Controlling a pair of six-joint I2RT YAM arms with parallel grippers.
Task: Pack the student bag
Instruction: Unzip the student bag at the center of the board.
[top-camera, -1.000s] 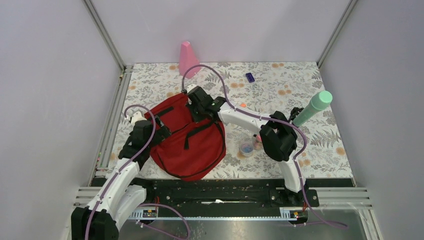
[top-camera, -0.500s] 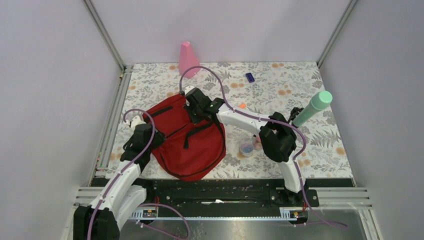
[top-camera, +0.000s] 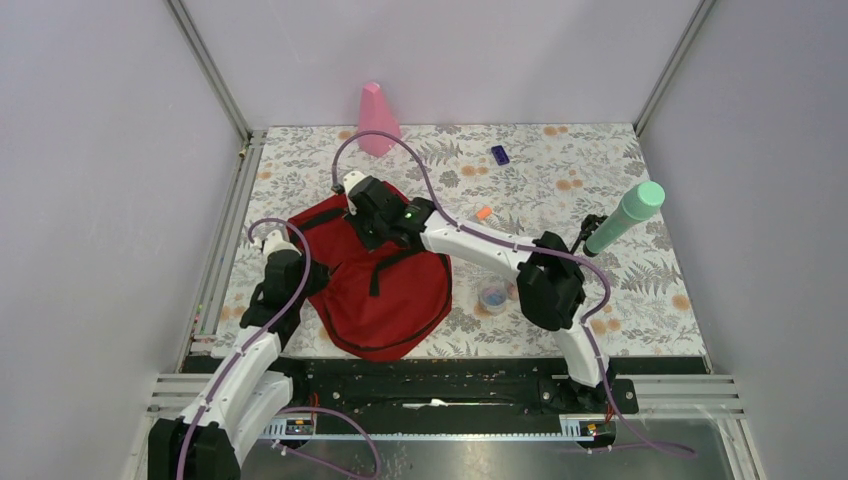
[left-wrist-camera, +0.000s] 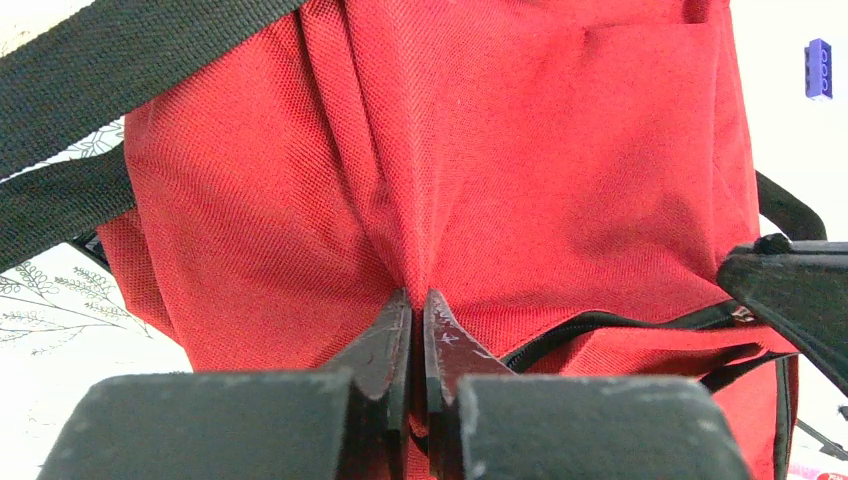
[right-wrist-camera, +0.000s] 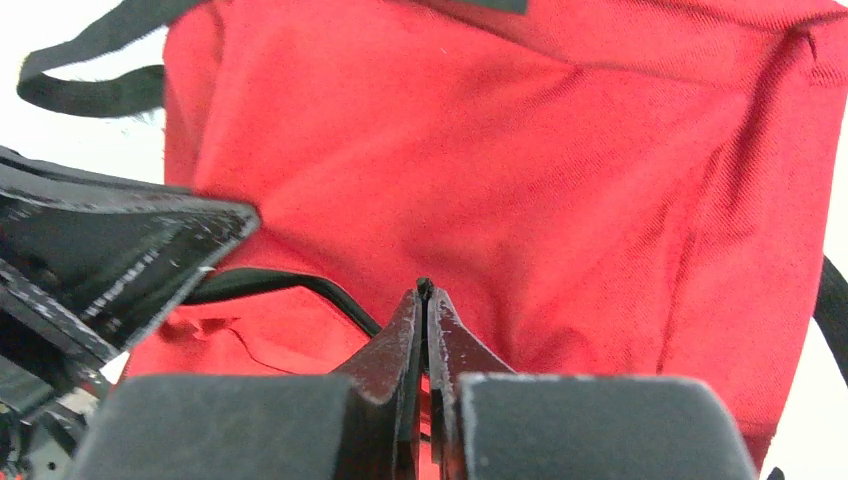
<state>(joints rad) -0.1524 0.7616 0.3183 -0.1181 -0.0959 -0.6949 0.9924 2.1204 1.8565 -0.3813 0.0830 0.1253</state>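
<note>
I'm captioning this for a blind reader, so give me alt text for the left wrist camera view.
The left pincer is shut on a fold of a red backpack that fills the view. Black straps cross the upper left, a black zipper runs at lower right, and a small purple block lies at top right.

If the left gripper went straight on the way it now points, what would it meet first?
The student bag: the left gripper is shut with its tips right against the red fabric, seemingly pinching a fold, so it would press into the bag at once.
</note>
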